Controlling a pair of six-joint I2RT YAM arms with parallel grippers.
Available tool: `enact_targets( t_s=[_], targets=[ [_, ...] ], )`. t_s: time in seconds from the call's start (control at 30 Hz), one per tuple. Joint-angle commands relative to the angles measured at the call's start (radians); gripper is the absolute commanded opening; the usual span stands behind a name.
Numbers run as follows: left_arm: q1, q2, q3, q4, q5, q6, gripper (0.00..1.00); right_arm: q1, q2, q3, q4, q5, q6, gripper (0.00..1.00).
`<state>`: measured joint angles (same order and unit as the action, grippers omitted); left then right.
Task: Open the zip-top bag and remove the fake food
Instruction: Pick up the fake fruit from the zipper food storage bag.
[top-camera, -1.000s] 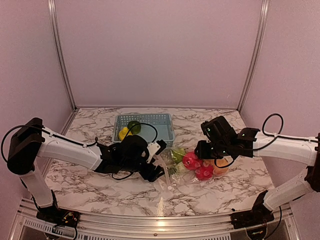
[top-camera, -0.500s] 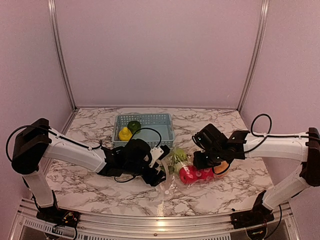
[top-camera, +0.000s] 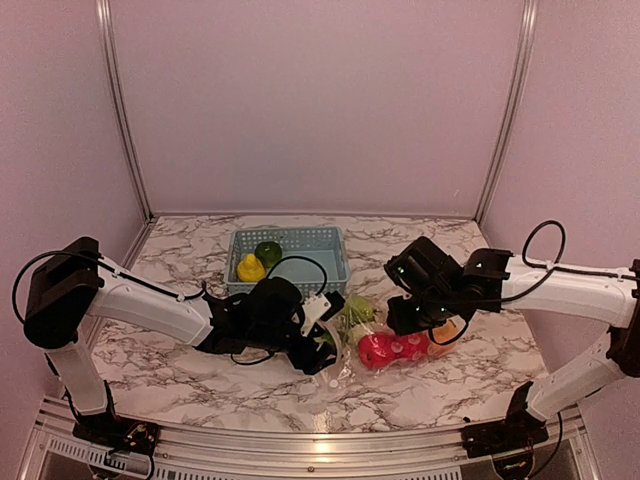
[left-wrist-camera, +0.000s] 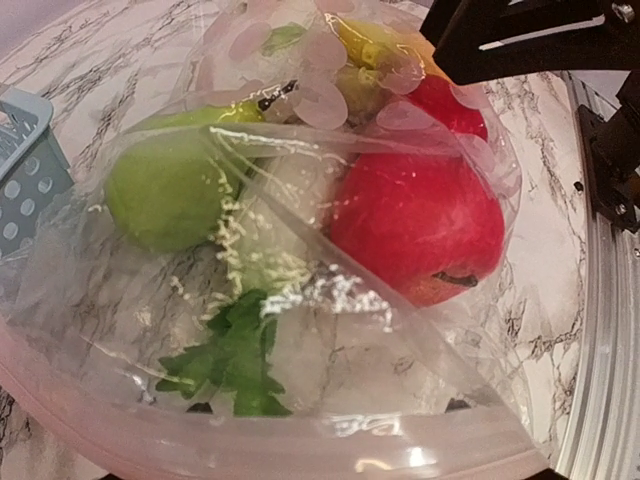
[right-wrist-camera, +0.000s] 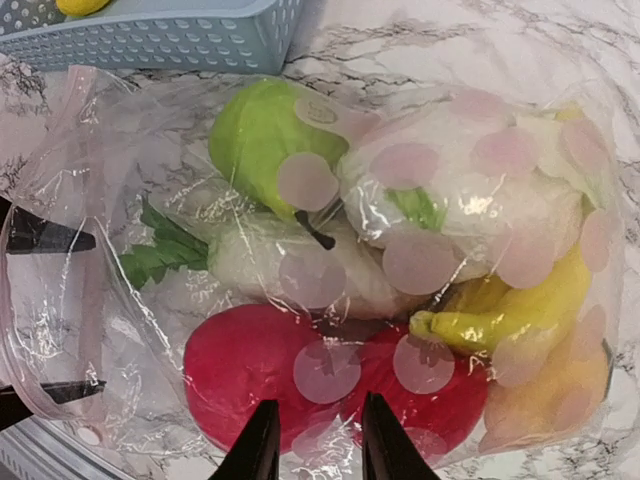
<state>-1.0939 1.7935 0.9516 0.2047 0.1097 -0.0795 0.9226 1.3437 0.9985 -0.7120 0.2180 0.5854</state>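
My right claw is over the clear, crinkly zip-top bag. The fingertips are a narrow gap apart, with film and the red plastic apple showing between them. They don't seem to have pinched the plastic, but I honestly can't tell if they're touching it at all.

My left claw is at the bag's mouth with its fingers spread wide, gripping nothing that I can see. The pale zipper strip runs right under my left wrist camera and I'm looking straight in, so I reckon the mouth is already open.

The bag lies on the marble-patterned desk, just in front of the light blue slotted plastic basket. Most of the glossy plastic fake food is inside it. A green pear-shaped fruit and a white radish with green leaves are nearest the mouth. The apple, a yellow banana and a white cauliflower are deeper in. A yellow piece and a green one sit in the basket.

So this looks like the emptying step, early on. Next move, I think: the right claw works the red apple towards the left claw at the mouth, taking care not to snag the film.
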Motion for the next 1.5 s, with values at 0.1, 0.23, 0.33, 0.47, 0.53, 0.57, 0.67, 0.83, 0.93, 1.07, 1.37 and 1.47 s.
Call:
enact_targets(
  t_s=[0.1,0.23,0.33,0.47,0.53,0.57,0.67,0.83,0.93,1.07,1.37,1.47],
  targets=[
    [-0.01,0.007,-0.011,0.051,0.066,0.03,0.81,0.049,-0.014,-0.018,-0.04,-0.051,0.05,0.15],
    [-0.011,0.007,-0.014,0.05,0.075,0.037,0.81,0.05,0.01,-0.044,-0.014,-0.067,0.065,0.11],
    [-0.011,0.005,-0.016,0.044,0.084,0.043,0.81,0.05,0.036,-0.053,-0.009,-0.064,0.07,0.11],
    [-0.011,0.009,-0.016,0.041,0.095,0.047,0.81,0.05,0.064,-0.072,0.016,-0.066,0.067,0.1],
    [-0.012,0.013,-0.014,0.039,0.101,0.049,0.81,0.05,0.08,-0.081,0.028,-0.064,0.07,0.11],
    [-0.012,0.015,-0.012,0.037,0.104,0.05,0.81,0.05,0.086,-0.084,0.031,-0.061,0.071,0.11],
    [-0.012,0.02,-0.01,0.035,0.114,0.05,0.81,0.051,0.096,-0.089,0.054,-0.066,0.069,0.13],
    [-0.012,0.026,-0.007,0.021,0.127,0.059,0.82,0.05,0.121,-0.09,0.091,-0.086,0.052,0.19],
    [-0.012,0.026,-0.007,0.018,0.137,0.065,0.83,0.051,0.132,-0.095,0.115,-0.097,0.036,0.27],
    [-0.012,0.028,-0.006,0.017,0.149,0.067,0.84,0.051,0.151,-0.097,0.142,-0.117,0.012,0.39],
    [-0.013,0.031,-0.003,0.007,0.125,0.075,0.9,0.052,0.152,-0.071,0.144,-0.125,-0.021,0.53],
    [-0.012,0.04,0.01,-0.002,0.117,0.075,0.91,0.051,0.143,-0.061,0.135,-0.129,-0.03,0.54]
  ],
)
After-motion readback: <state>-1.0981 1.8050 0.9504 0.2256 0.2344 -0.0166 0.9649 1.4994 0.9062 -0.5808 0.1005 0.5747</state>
